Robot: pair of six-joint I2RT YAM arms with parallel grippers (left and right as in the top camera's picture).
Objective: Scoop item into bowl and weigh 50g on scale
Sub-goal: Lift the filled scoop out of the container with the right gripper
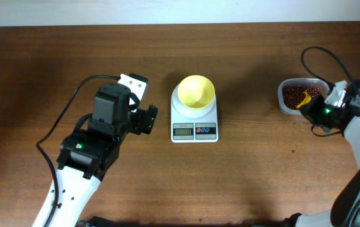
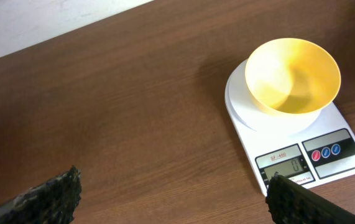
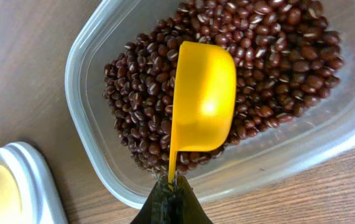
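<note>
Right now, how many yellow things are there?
2. The bowl sits on the scale. The scoop, held by the right gripper, is at the beans in the clear tub.

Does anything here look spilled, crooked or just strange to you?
Nothing much. The bowl sits on the scale, empty, and the beans are inside their clear tub, scoop over them. One tiny dark speck on the table could be a stray bean; too small to tell.

Prob. a robot lab (bare wood table (image 1: 243, 183), white wall (image 2: 28, 25)).
</note>
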